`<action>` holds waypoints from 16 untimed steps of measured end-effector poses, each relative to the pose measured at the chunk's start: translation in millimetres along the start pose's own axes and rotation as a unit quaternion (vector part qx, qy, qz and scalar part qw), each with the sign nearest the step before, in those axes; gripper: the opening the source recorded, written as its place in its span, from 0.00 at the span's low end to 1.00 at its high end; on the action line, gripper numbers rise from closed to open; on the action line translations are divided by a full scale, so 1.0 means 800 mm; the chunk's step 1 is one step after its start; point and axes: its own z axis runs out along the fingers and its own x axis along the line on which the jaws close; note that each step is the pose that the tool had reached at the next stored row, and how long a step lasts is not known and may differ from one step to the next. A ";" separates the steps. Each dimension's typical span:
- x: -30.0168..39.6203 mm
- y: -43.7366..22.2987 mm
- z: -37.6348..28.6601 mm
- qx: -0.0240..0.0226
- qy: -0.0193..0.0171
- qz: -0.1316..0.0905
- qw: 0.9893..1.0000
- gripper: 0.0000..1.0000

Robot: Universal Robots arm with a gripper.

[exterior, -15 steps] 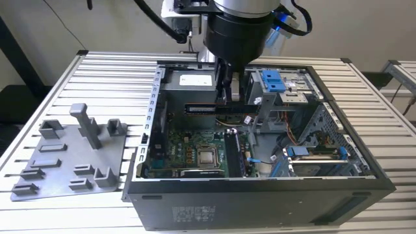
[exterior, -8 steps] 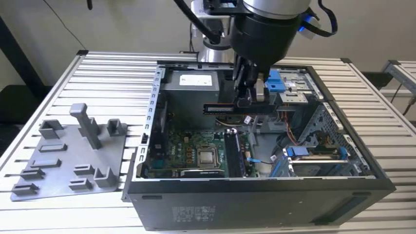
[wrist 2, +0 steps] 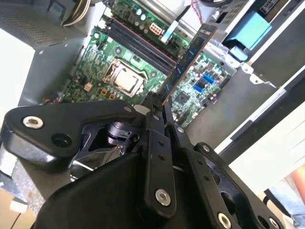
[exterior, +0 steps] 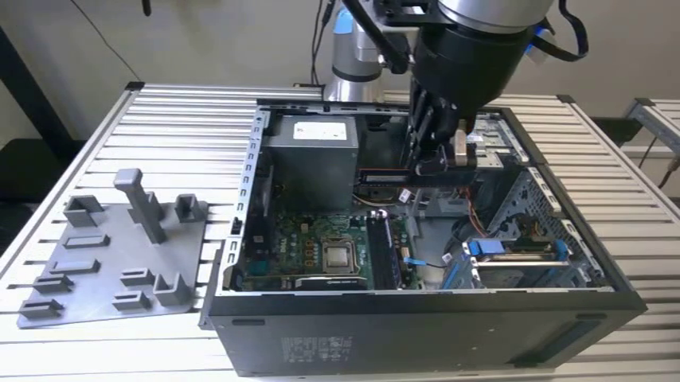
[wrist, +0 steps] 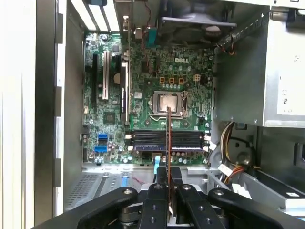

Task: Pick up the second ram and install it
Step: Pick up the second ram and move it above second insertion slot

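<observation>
Pinch of the gripper (exterior: pixel 431 163) on the second ram (wrist 2: pixel 188 56), fingers pressed against its two faces. Stick held aloft inside the open computer case (exterior: pixel 425 318), above the motherboard (wrist: pixel 143 95) and not seated in it. In the second wrist view, projecting from the fingertips over the memory slots (wrist 2: pixel 137 44). In the first wrist view, seen edge-on, crossing the slots near the processor socket (wrist: pixel 162 101). Grey holder tray (exterior: pixel 117 255) on the slatted table (exterior: pixel 181 111), at the exterior view's left of the case.

Black fingers (wrist 2: pixel 155 152), silver screws (wrist 2: pixel 162 196), grey arm (exterior: pixel 356 76)
</observation>
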 end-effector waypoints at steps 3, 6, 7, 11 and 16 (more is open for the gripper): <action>0.0001 -0.0059 -0.0001 0.000 0.000 0.000 1.000 0.14; 0.0002 -0.0062 -0.0001 0.000 0.000 0.000 1.000 0.14; 0.0002 -0.0063 -0.0001 0.000 0.000 0.000 1.000 0.14; -0.0026 -0.0065 0.0005 0.000 0.000 0.000 1.000 0.14; -0.0130 -0.0066 0.0024 0.000 0.000 0.000 1.000 0.14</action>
